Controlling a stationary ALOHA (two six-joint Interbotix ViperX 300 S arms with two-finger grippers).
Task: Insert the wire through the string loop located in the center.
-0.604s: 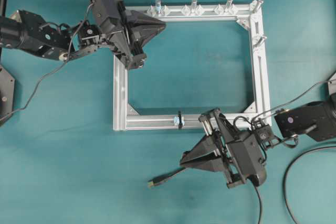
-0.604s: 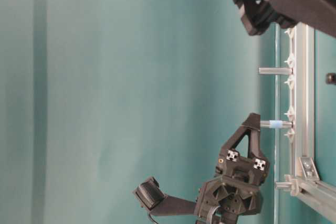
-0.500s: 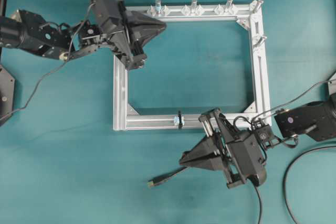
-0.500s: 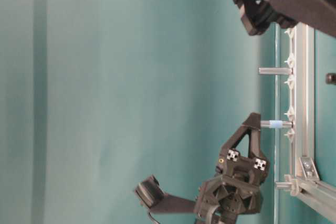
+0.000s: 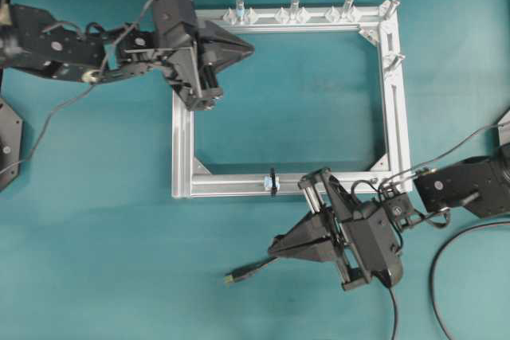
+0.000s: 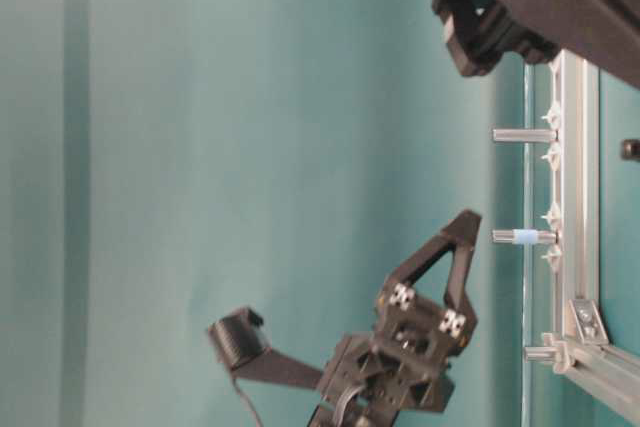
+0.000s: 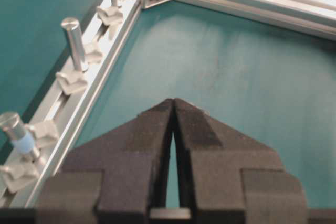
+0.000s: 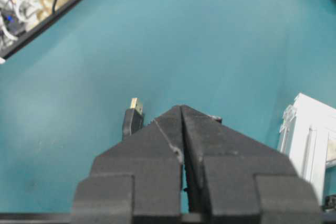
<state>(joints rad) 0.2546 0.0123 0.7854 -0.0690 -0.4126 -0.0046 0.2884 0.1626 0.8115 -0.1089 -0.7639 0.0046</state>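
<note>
We're at the approach step: both jaws closed and empty. Right gripper (image 5: 272,248) sits lower centre, just above the wire (image 5: 253,267), plug (image 5: 229,278) on the mat. String loop (image 5: 272,182) on the bottom bar. Left gripper (image 5: 250,47) upper left. Next: open, descend, pinch behind plug.

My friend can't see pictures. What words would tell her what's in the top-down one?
A square silver frame lies on a teal table, with a tiny black string loop around its bottom bar. The right hand, shut, sits below that bar near the wire and its plug; the left hand, shut, hovers over the top-left corner.
</note>
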